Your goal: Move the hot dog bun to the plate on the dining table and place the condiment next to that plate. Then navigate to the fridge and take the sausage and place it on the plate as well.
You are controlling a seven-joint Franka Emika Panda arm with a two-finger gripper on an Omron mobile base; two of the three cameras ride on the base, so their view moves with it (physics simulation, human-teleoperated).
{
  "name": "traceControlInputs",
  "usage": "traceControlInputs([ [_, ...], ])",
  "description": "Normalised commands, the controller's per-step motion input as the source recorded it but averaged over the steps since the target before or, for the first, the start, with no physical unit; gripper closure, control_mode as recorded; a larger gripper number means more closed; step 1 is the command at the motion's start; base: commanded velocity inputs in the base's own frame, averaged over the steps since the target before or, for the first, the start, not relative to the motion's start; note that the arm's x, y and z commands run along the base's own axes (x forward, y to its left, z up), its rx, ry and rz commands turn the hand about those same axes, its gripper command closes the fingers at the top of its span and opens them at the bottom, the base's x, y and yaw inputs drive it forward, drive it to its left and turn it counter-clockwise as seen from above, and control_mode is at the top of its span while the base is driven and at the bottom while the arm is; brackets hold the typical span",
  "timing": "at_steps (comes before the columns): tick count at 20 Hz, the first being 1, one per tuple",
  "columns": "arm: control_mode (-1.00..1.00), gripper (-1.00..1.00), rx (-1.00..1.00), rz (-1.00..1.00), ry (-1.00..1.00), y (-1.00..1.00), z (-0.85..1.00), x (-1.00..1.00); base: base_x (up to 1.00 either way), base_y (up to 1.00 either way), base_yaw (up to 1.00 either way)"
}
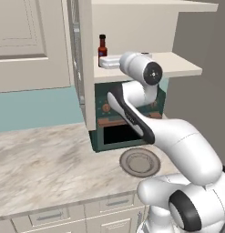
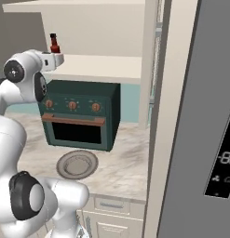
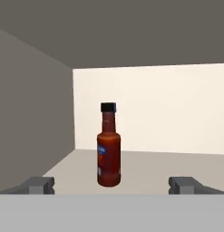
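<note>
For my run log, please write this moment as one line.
phase: approaching condiment | sauce bottle: upright on shelf, untouched | gripper: jaws open, bottle ahead between them | plate: on counter before oven

The condiment (image 3: 108, 146) — a red sauce bottle with a black cap and a blue label — stands upright on the shelf (image 1: 177, 68) above the oven (image 2: 81, 114).
</note>
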Motion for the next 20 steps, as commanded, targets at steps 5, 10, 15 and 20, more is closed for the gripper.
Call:
traceControlInputs([
  [5, -1.00, -1.00, 0.00, 0.00, 0.00, -0.03, 0.00, 0.27, 0.00, 0.00, 0.00],
  [10, -1.00, -1.00, 0.00, 0.00, 0.00, -0.01, 0.00, 0.27, 0.00, 0.00, 0.00],
  [15, -1.00, -1.00, 0.00, 0.00, 0.01, 0.00, 0.00, 0.10, 0.00, 0.00, 0.00],
  [20, -1.00, -1.00, 0.00, 0.00, 0.07, 0.00, -0.01, 0.40, 0.00, 0.00, 0.00],
])
